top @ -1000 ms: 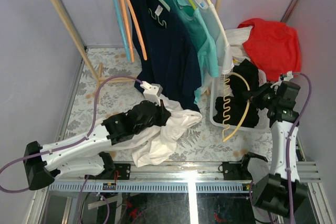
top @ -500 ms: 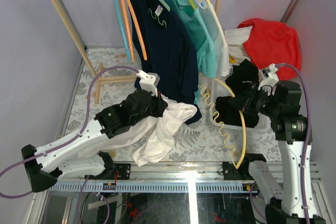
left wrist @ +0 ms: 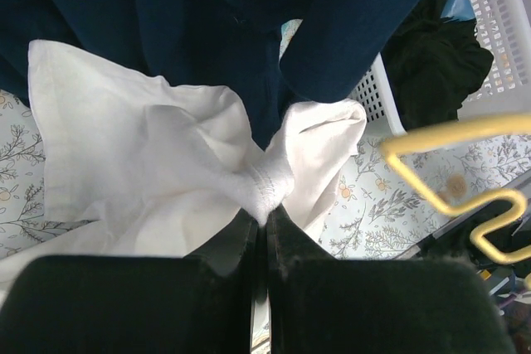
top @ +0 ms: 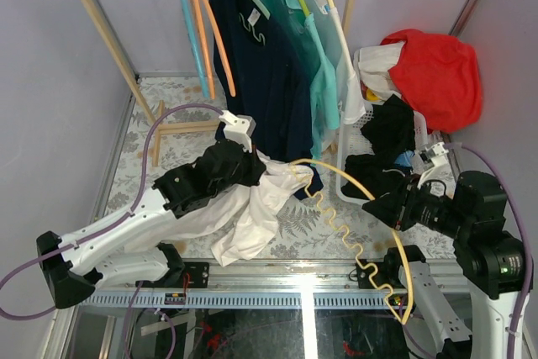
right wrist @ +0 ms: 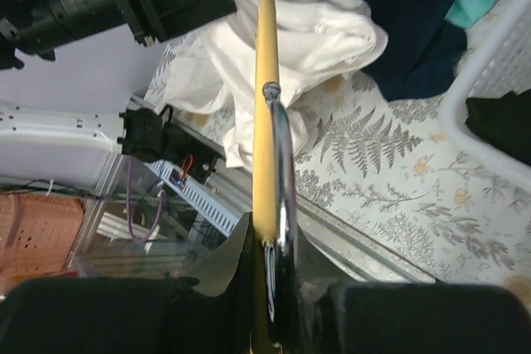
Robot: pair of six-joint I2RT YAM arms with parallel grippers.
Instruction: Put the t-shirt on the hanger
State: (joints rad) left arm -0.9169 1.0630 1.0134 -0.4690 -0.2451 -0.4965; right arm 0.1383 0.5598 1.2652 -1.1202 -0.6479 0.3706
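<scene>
The white t-shirt (top: 252, 208) lies crumpled on the patterned table in front of the hanging navy shirt. My left gripper (top: 255, 167) is shut on a pinched fold of it; the fold shows in the left wrist view (left wrist: 265, 192). My right gripper (top: 402, 208) is shut on the pale yellow hanger (top: 353, 208) and holds it in the air. One hanger end reaches over the t-shirt; the other points toward the table's front edge. In the right wrist view the hanger (right wrist: 265, 97) and its metal hook (right wrist: 282, 163) run up from my jaws toward the t-shirt (right wrist: 290, 47).
A wooden rack (top: 109, 31) at the back holds orange and light blue hangers, a navy shirt (top: 265, 81) and teal and pale shirts (top: 324, 65). A white basket (top: 349, 178) with black clothes stands at right. A red garment (top: 433, 69) lies behind it.
My right gripper has swung the hanger away from the basket, down and left, so its end now reaches the t-shirt. My left gripper lifted slightly with the fold, then held.
</scene>
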